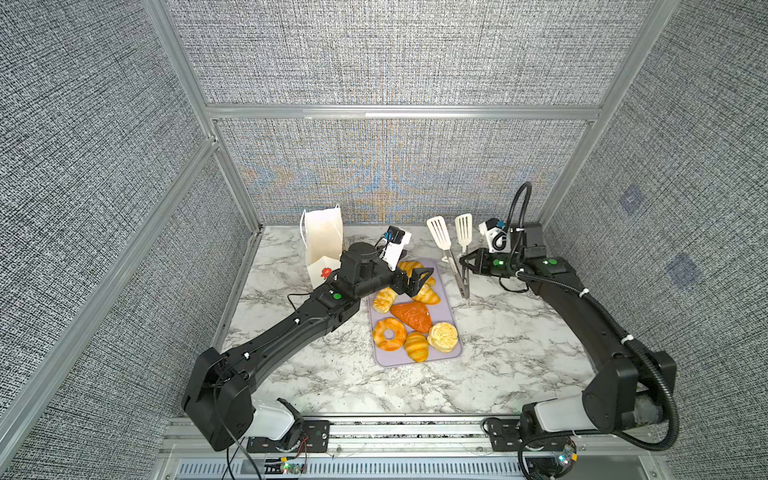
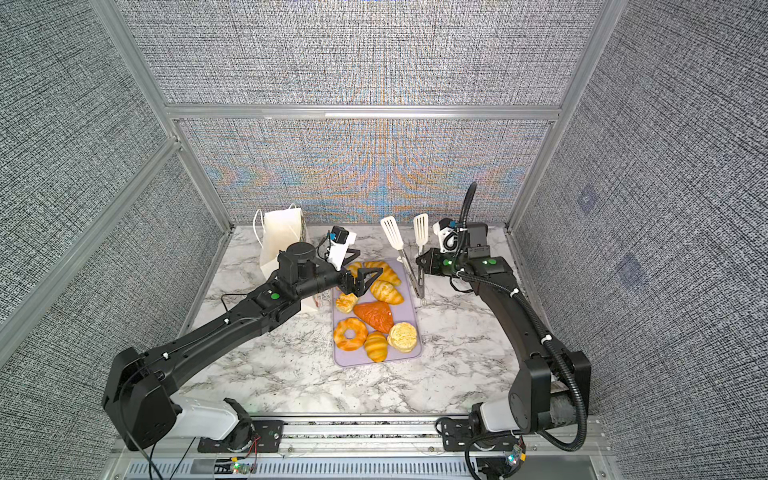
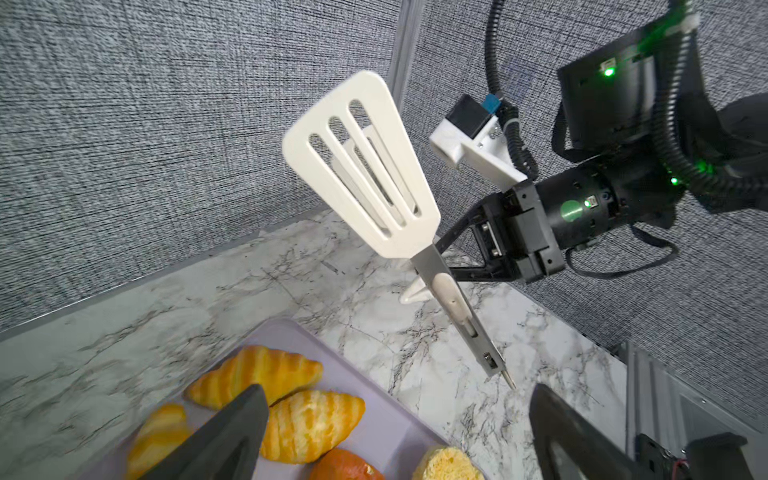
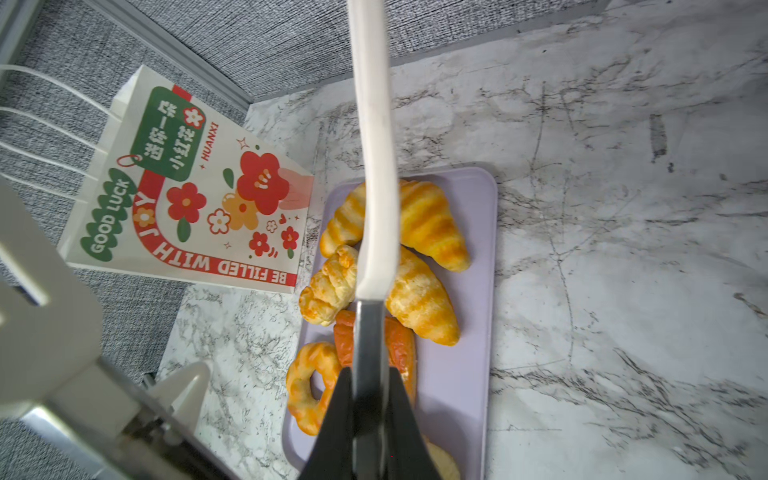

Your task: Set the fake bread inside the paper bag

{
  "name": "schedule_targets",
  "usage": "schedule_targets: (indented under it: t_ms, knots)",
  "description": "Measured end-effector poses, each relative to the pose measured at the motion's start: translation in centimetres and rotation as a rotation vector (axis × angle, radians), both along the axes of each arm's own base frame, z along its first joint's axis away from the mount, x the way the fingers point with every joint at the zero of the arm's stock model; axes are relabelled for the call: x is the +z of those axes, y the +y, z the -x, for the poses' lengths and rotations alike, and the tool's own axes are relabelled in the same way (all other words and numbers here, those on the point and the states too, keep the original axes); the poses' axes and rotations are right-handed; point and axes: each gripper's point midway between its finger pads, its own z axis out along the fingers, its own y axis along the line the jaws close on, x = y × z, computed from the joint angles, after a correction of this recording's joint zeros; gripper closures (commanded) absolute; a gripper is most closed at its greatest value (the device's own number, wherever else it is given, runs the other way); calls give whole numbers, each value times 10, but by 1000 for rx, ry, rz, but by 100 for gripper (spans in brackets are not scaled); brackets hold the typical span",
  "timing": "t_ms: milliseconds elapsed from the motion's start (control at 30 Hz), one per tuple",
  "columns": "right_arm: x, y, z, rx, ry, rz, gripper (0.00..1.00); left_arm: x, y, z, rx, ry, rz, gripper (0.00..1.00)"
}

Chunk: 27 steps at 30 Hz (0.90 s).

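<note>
Rail (image 1: 374,432) carrying both arm bases, nearest | paper bag (image 1: 322,237) upright in far left corner of marble table (image 1: 316,374) | left gripper (image 1: 422,282) spread wide, empty, above tray's far end | fake bread (image 1: 411,316) lying on lilac tray (image 1: 448,309), just right of bag | right gripper (image 1: 464,261) clamped tight on upright white tongs (image 1: 439,232)

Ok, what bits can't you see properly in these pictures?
- Paper bag: left arm hides its lower part in both top views; inside unclear.
- Croissant: partly under the left gripper in a top view.
- Round bun: cut by the picture edge in the right wrist view.
- Orange triangular piece: middle behind the tongs, same view.
</note>
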Motion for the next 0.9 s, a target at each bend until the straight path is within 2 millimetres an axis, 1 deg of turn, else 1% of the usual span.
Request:
schedule_targets:
  t_ms: [133,200,300,500,700,900]
  knots:
    - [7,10,0,52,-7,-47,98,7,-8,-2,-74,-8,35,1]
    - [10,15,-1,77,-11,-70,98,9,-10,-7,-100,-11,50,1]
    - [10,21,0,110,0,-99,97,8,-12,-15,-134,1,70,1]
    - [12,31,0,168,14,-147,97,16,-22,-18,-221,-3,108,1]
    - [16,40,-1,222,21,-189,96,19,-33,-19,-314,-4,129,5]
    - [21,46,1,273,15,-217,95,18,-39,-17,-383,17,152,12]
